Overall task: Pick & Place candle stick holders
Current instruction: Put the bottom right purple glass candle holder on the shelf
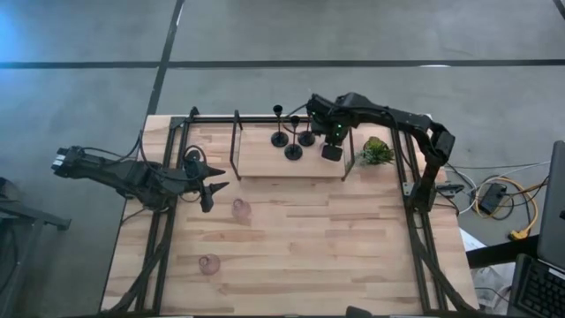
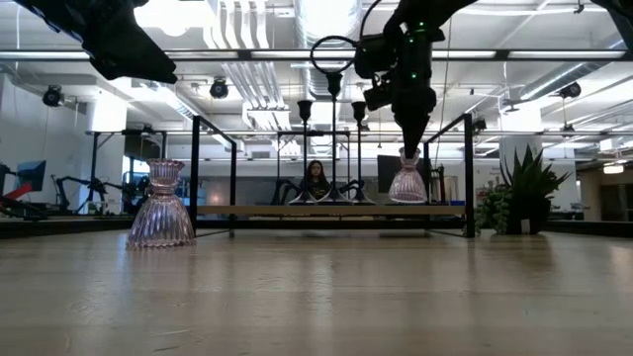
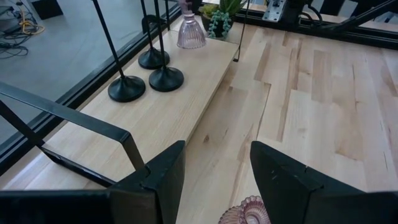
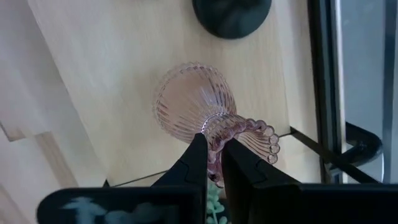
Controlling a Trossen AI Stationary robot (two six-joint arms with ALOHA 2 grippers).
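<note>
Three slim black candle stick holders (image 1: 293, 152) stand on their round bases on the raised wooden shelf (image 1: 265, 159) at the table's far side. My right gripper (image 2: 409, 148) is shut on a pink glass holder (image 2: 407, 182) at the shelf's right end. Two more pink glass holders stand on the table: one (image 1: 240, 208) near my left gripper, one (image 1: 208, 263) toward the near left. My left gripper (image 1: 210, 189) is open and empty above the table's left. The top of the nearer pink holder (image 3: 245, 213) shows just below its fingers. My right gripper pinches the pink holder's scalloped top rim (image 4: 215, 153) between its two fingers, at one side of the rim. The fingers come from above, pointing down. The holder stays upright, its ribbed base (image 2: 407, 195) at the shelf's top; I cannot tell whether it touches.
A small green plant (image 1: 377, 152) stands just right of the shelf. Black metal frame bars (image 1: 237, 141) rise around the shelf and along the table's sides. A person (image 2: 316, 181) sits far behind the table. Bare wood lies in the table's middle and near right.
</note>
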